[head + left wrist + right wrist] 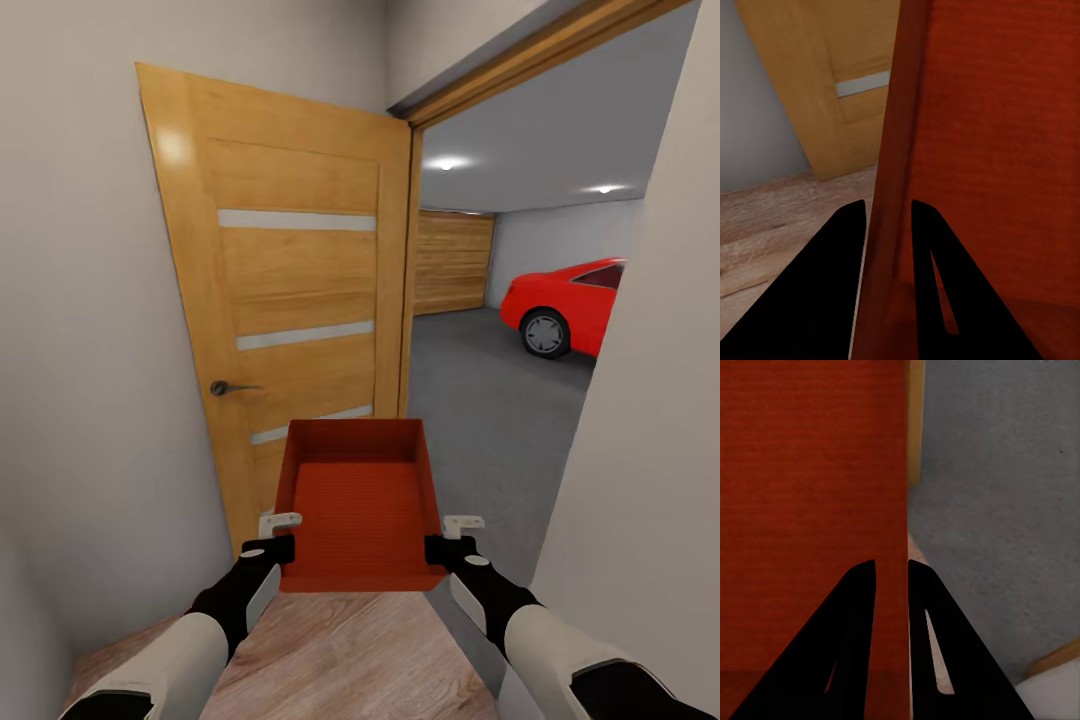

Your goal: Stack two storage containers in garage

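— Carrying one storage container (360, 505) between us, in the air just short of the doorway, we have it level and open side up.

— And the hands?

— Our left hand (283, 537) pinches the container's left wall, one finger (832, 247) outside and one inside; our right hand (452, 537) pinches the right wall the same way.

— Around the container?

— Beyond it stands the open wooden door (290, 300); past that, the garage floor (480, 400), a red car (565, 305), and the panelled garage door (452, 262). Light wood planks (340, 660) lie beneath the container.

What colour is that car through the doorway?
Bright red car, with dark windows and a silver wheel, seen best in the head view.
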Robot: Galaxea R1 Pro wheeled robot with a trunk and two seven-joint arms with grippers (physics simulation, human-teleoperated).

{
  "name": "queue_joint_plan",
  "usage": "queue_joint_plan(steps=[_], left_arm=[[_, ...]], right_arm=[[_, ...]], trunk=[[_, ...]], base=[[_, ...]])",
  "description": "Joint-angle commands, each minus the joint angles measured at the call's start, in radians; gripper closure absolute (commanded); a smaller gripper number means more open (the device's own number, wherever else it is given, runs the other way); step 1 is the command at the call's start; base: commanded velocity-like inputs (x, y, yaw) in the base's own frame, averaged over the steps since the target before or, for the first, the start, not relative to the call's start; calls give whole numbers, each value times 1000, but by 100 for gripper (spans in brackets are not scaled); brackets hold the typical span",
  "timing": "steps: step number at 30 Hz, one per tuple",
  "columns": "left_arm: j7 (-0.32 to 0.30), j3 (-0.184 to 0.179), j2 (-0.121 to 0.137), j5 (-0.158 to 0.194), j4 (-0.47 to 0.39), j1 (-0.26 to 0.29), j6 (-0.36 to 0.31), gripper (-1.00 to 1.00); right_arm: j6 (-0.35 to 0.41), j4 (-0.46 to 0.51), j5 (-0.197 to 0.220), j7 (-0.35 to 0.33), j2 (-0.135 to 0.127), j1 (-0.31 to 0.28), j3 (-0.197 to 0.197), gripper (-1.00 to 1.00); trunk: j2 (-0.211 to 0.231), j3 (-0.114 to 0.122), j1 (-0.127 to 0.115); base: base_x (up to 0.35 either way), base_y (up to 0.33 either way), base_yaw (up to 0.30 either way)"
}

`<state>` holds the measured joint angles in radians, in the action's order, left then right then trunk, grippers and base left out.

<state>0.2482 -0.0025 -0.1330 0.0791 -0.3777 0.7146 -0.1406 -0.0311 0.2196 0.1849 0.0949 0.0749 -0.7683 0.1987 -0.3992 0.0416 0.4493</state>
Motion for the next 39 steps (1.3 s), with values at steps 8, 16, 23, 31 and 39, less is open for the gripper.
queue_joint_plan(steps=[8, 16, 23, 31, 39], left_arm=[[37, 19, 36, -18, -13, 0, 1, 100], [37, 18, 36, -18, -13, 0, 1, 100], [37, 18, 36, -18, -13, 0, 1, 100], [37, 19, 36, -17, -13, 0, 1, 100], [37, 19, 36, -17, -13, 0, 1, 100]], right_arm=[[-5, -3, 10, 13, -2, 0, -18, 100], [-4, -3, 10, 14, -2, 0, -18, 100], [-4, -3, 10, 14, -1, 0, -18, 100], [-3, -3, 10, 13, -2, 0, -18, 100], [-3, -3, 10, 13, -2, 0, -17, 100]], trunk=[[-1, 0, 1], [-1, 0, 1], [-1, 0, 1], [-1, 0, 1], [-1, 0, 1]], base=[[234, 193, -2], [195, 153, -184], [24, 14, -239], [3, 1, -237], [151, 119, -233]])
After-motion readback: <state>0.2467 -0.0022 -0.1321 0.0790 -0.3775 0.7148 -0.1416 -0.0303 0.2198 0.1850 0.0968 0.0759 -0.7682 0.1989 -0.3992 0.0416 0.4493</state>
